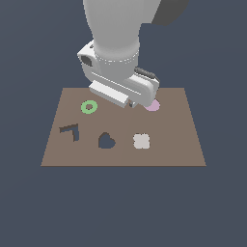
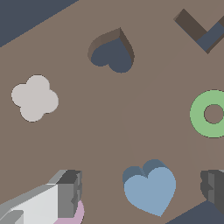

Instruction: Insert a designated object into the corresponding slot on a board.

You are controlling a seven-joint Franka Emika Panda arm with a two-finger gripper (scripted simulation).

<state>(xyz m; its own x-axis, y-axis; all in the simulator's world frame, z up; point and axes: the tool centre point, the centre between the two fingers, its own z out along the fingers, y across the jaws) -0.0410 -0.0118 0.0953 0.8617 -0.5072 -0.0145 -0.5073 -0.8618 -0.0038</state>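
1. Arm (image 1: 118, 34): 1 white Franka arm, reaching down over the far half of the board. In the exterior view its wrist hides the blue piece entirely, a posture that fits an approach from straight above.

2. Board (image 1: 183, 140): flat brown rectangle lying on the dark surface (image 1: 29, 207), carrying every piece and cut-out listed below.

3. Jaws (image 2: 142, 192): released and spread wide, 1 finger (image 2: 69, 192) on one side of the blue piece and the other finger (image 2: 214, 188) on the opposite side. Neither pad touches it. Judged as straddling it ahead of a pinch; nothing is held.

4. Blue heart piece (image 2: 151, 188): light blue, resting flat on the board between the fingers, well apart from its slot. Not yet lifted.

5. Heart-shaped slot (image 2: 113, 52): dark recess, vacant, in the near row between the L-shaped cut-out and the clover. Its point seems to face a different way from the piece's, so some turning looks likely before insertion.

6. L-shaped cut-out (image 1: 71, 131): angular, vacant, at the exterior view's left.

7. Green ring (image 1: 89, 107): seated in the far row, beside the blue piece.

8. Beige clover (image 1: 141, 141): seated flush.

9. Pink disc (image 1: 153, 106): partly under the near finger, apparently only overshadowed.
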